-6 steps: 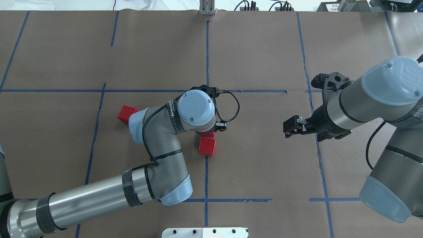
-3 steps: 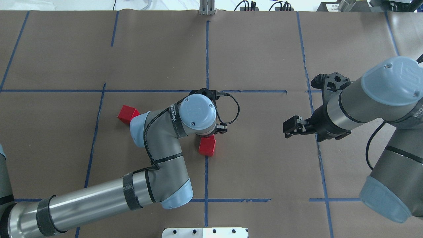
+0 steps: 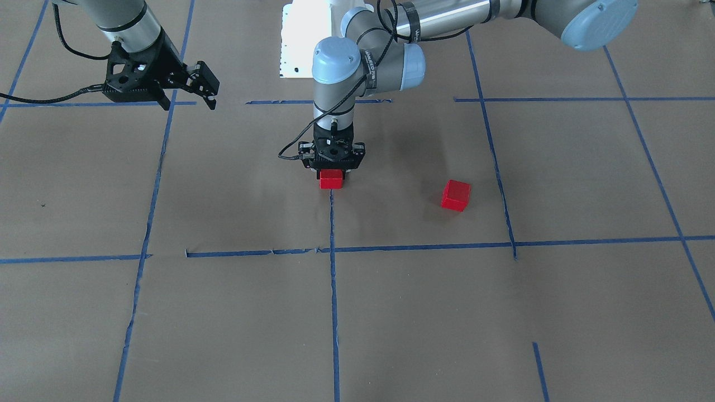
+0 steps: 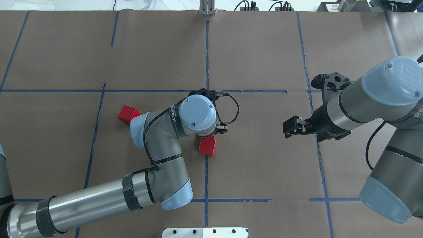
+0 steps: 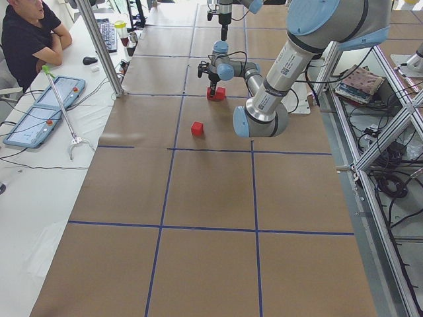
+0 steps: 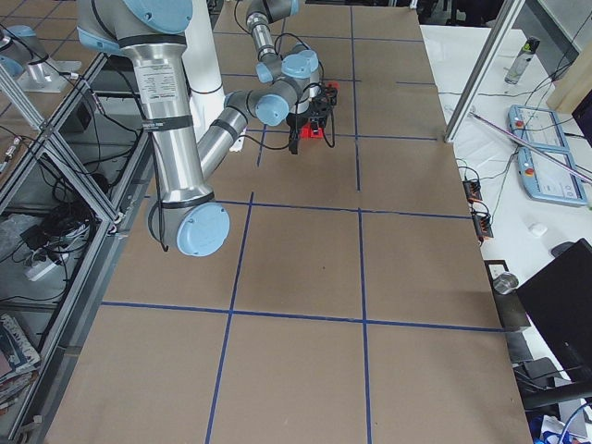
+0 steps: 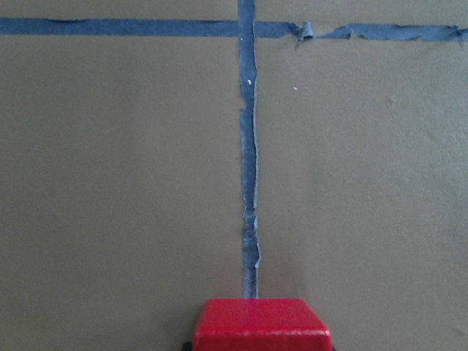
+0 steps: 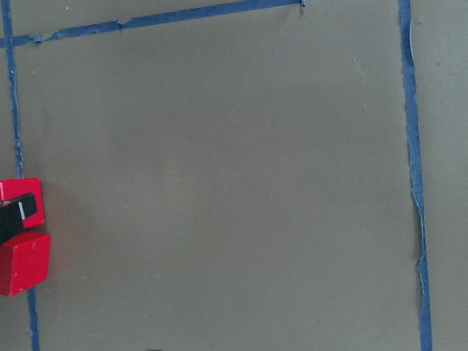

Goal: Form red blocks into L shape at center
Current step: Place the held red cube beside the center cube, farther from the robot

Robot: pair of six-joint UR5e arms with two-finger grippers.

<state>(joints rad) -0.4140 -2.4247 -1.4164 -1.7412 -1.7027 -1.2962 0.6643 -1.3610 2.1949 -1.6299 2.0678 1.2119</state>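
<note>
Left gripper [image 3: 332,169], pointing straight down over the middle of the center [image 4: 257,145], its jaws closed on the gripped red block [image 3: 330,180]. The right wrist view shows one black finger [image 8: 14,219] flat against the side of that block. In the left wrist view the block fills the bottom edge and sits squarely on the blue tape line [image 7: 248,183] that splits the square.

The neighbouring red block [image 4: 207,146] lies on the paper just beside the gripped one, on the side nearer the robot's base and also on the tape line. The overhead view hides the gap under the wrist, so whether the two touch cannot be settled.

The outlying red block [image 4: 127,113] lies well apart from this pair, turned slightly askew. It is in the robot's-left half of the same square, near its taped border and partly behind the left arm's wrist joint.

The right gripper [image 4: 288,128] hangs above the square's opposite border, jaws parted and holding nothing, fingers aimed down at the table.
</note>
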